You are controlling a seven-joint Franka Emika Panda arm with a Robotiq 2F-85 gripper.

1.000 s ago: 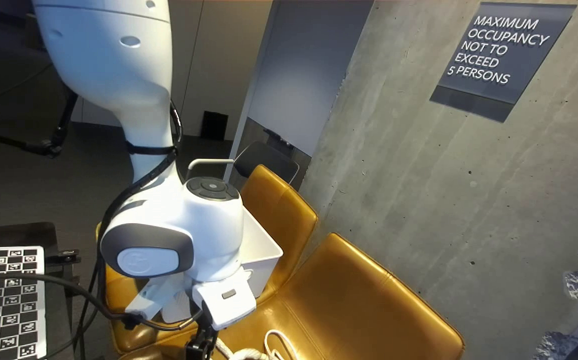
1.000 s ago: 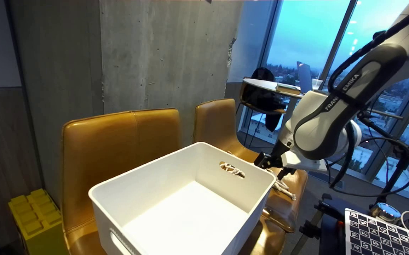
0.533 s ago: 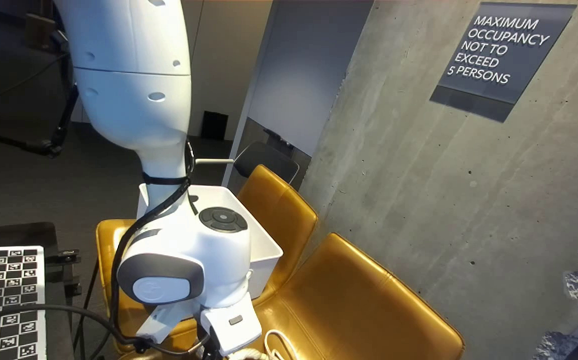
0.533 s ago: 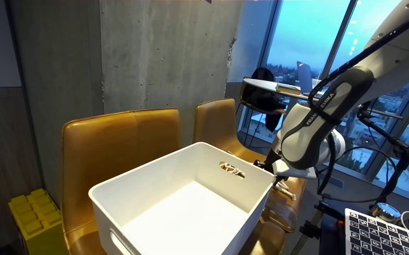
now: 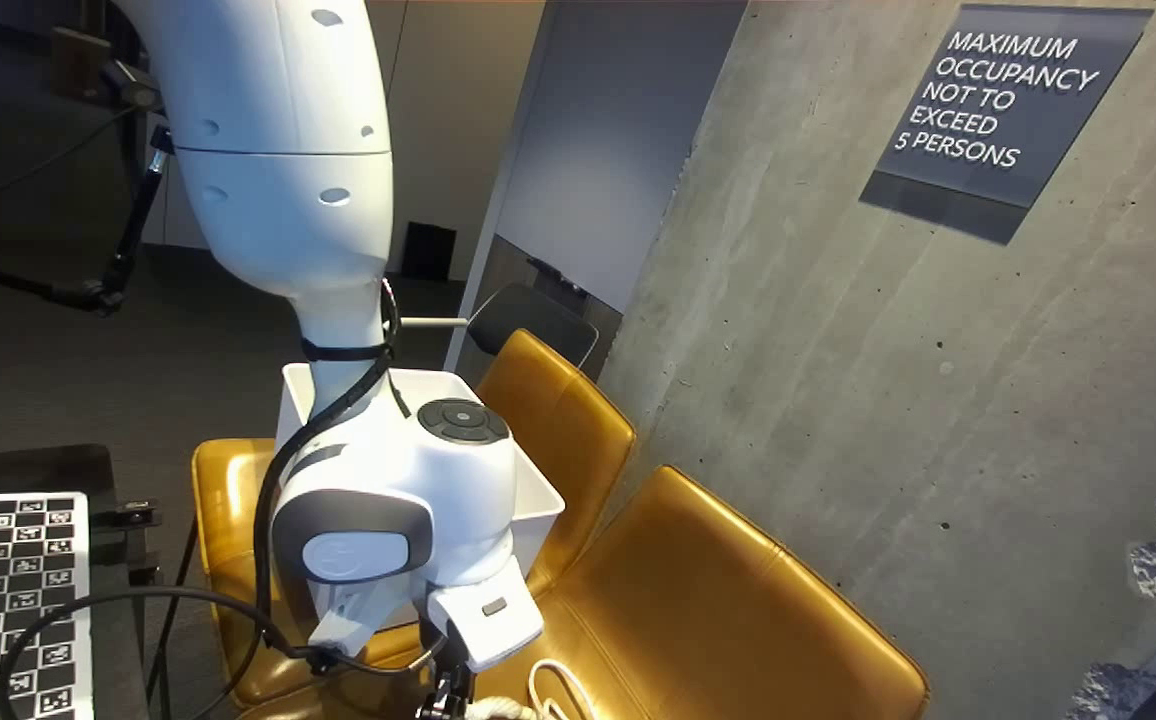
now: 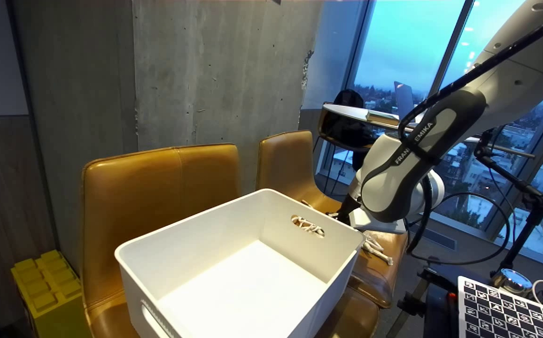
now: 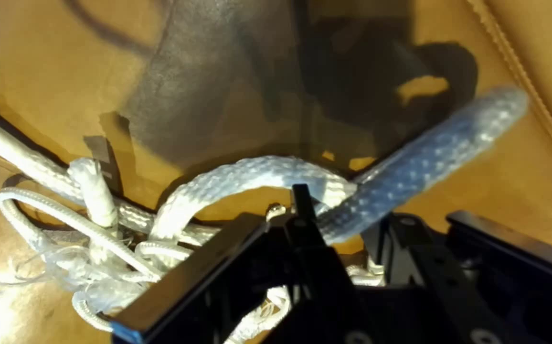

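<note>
My hand has come down by the white box, which shifted a bit, so I seem right at the rope, one end near the front edge of the seat and more between my fingers, though I can't tell if it's pinched.

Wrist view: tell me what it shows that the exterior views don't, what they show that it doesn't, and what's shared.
Only the wrist view shows the frayed strands. Only the exterior views show the white bin, the concrete wall and the patterned board, each in both. All share the tool, the pale rope and the tan seat beneath it.
</note>
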